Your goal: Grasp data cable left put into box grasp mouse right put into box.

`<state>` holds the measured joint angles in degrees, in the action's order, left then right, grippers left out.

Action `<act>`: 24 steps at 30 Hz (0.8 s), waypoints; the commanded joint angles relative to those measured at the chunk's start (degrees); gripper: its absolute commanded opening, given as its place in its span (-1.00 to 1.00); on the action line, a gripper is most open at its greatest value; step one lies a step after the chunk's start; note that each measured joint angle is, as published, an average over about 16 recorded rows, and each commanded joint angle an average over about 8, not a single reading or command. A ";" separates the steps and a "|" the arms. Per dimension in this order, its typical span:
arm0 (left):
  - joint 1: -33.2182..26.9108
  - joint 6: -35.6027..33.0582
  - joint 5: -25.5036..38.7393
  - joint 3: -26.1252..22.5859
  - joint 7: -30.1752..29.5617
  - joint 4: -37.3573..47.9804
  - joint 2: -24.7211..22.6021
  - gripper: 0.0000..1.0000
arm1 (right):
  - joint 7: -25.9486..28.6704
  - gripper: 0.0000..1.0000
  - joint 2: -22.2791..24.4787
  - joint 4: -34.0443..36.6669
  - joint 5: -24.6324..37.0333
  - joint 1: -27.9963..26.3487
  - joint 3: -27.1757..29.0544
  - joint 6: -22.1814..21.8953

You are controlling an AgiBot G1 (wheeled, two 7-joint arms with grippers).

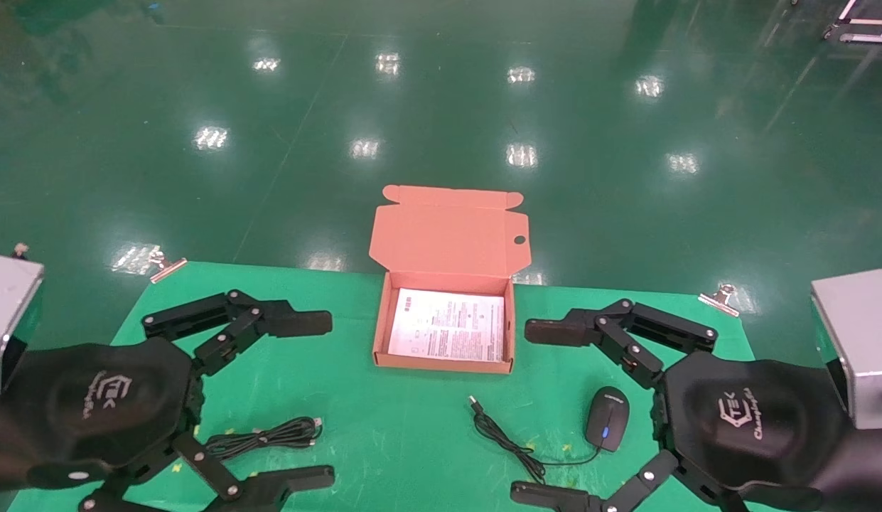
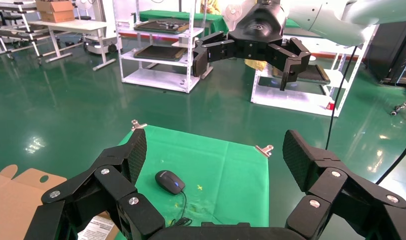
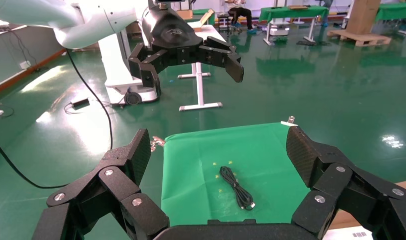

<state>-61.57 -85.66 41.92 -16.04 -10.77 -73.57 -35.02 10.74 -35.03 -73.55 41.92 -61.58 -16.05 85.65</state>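
Looking down from the head view, the worktop point(image 1: 384, 427) wears a green cloth with the box point(image 1: 444, 361) standing open at its far middle, flap lid raised toward the floor beyond, a white printed leaflet point(image 1: 448, 326) lying flat inside. The left end effector point(image 1: 309, 398) hovers at the near left with its fingers spread wide and nothing between them; the data cable point(image 1: 266, 435), a small black looped bundle, lies on the cloth between those fingers. The right end effector point(image 1: 536, 409) hovers at the near right, equally wide open and empty. The mouse point(image 1: 607, 418) sits just beside its palm, scroll wheel lit blue, its cord point(image 1: 504, 441) running toward the middle of the cloth and ending in a USB plug near the box's front wall.

Only the left wrist view shows the mouse from across the worktop, with the right end effector hanging above it and shelving behind. Only the right wrist view shows the data cable lying bundled on the cloth under the left end effector, apart from it.
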 commanded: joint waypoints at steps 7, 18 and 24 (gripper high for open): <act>0.00 0.00 0.00 0.00 0.00 0.00 0.00 1.00 | 0.00 1.00 0.00 0.00 0.00 0.00 0.00 0.00; -0.21 -0.03 0.30 -0.15 -0.05 0.01 -0.03 1.00 | -0.09 1.00 -0.02 -0.04 -0.06 -0.11 0.04 0.09; -2.51 -0.45 5.05 -2.66 -1.65 -0.30 -0.32 1.00 | -0.68 1.00 0.44 -0.83 2.33 -1.23 -0.65 0.55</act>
<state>-64.75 -86.12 48.56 -19.39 -12.79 -73.96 -35.59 9.99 -34.69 -74.77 46.46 -63.71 -17.67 86.52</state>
